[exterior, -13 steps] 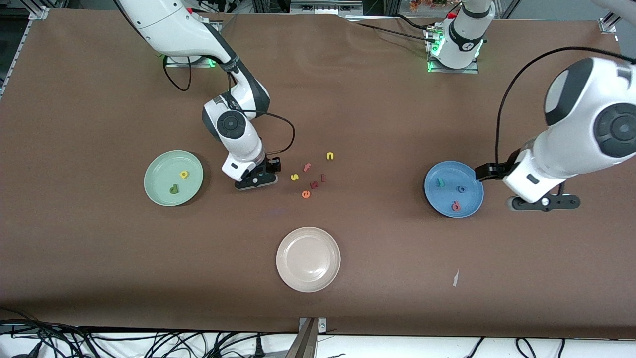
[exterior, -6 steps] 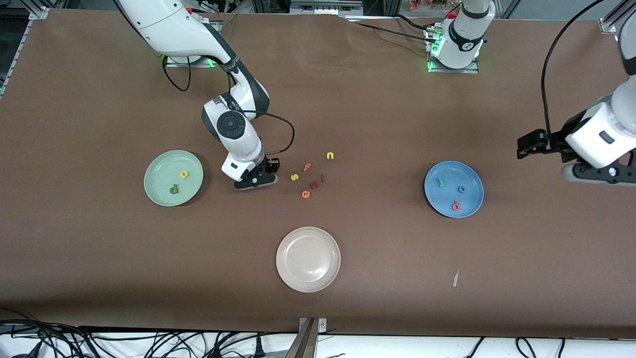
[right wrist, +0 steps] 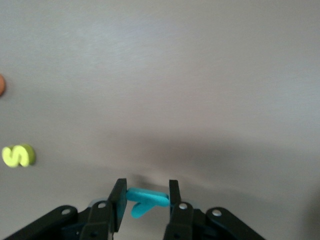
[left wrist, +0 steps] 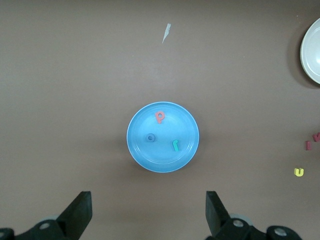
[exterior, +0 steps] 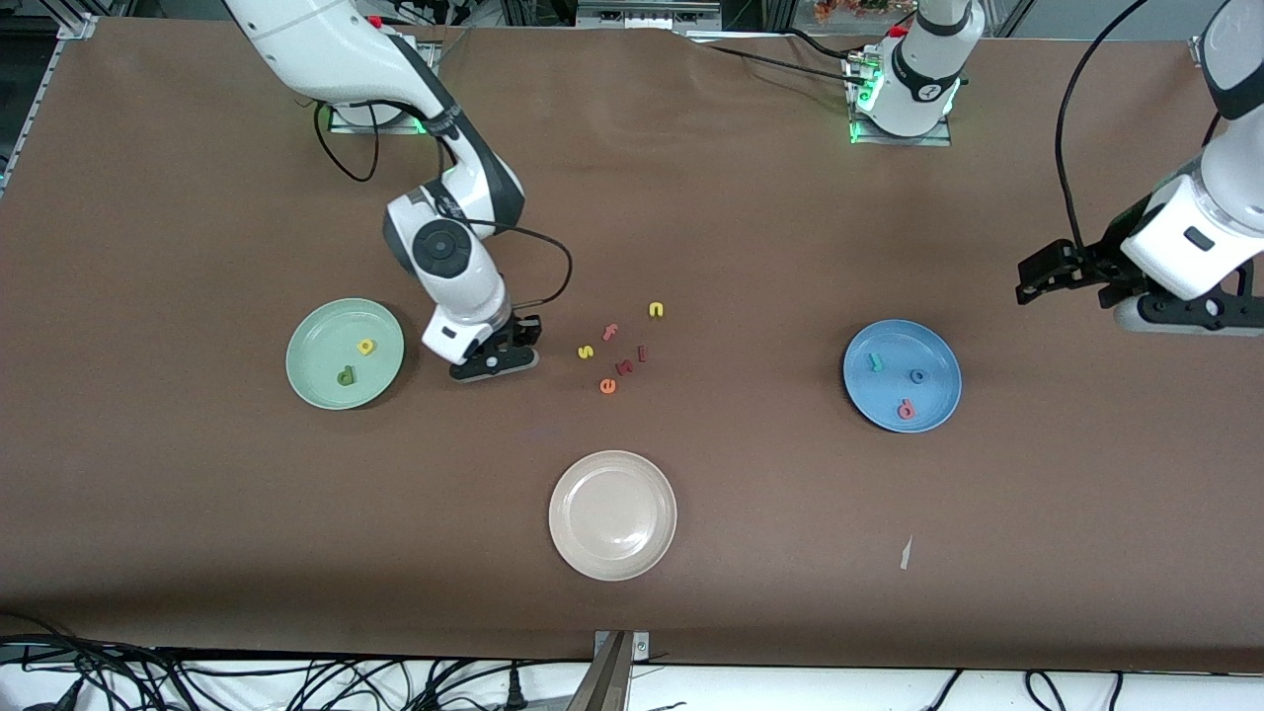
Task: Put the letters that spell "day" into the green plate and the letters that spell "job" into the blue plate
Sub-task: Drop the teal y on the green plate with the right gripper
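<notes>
Right gripper (right wrist: 145,200) fingers (right wrist: 119,197) clamped on the teal y (right wrist: 146,198) between them, just off the tabletop (exterior: 691,197), bound for the green plate (exterior: 316,341). Left gripper (left wrist: 148,212) spread wide, waiting above the blue plate (left wrist: 145,152), already filled.

Both arms (exterior: 454,247) are seen as glossy white shells with dark grey joint discs, black grippers (exterior: 494,360), looped black cables, and what may be green lights at the bases.

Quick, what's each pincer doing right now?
Left pincer: open, empty, over the table near the blue plate.
Right pincer: shut on the teal y.
</notes>
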